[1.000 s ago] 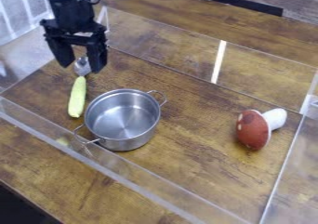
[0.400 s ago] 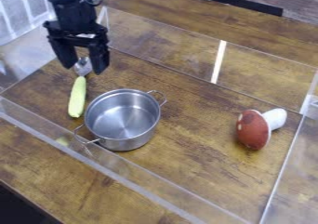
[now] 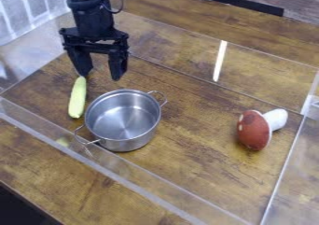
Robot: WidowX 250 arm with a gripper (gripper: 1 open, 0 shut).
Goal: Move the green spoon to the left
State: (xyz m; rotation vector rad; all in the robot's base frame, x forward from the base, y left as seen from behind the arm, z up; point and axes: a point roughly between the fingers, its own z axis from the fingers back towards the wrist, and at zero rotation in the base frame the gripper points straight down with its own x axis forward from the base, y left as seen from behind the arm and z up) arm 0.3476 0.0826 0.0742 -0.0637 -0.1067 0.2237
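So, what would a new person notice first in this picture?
Probably the black gripper, open and pointing down at upper left, above the wooden table. Below it stands the silver pot, with the green spoon lying just left of it. The mushroom toy lies far right.

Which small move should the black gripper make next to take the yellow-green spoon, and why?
Probably shift toward the picture's left and lower. The black gripper hangs open, pointing down, beside the upper end of the yellow-green spoon, which lies untouched next to the silver metal pot. The jaws should straddle the handle before closing.
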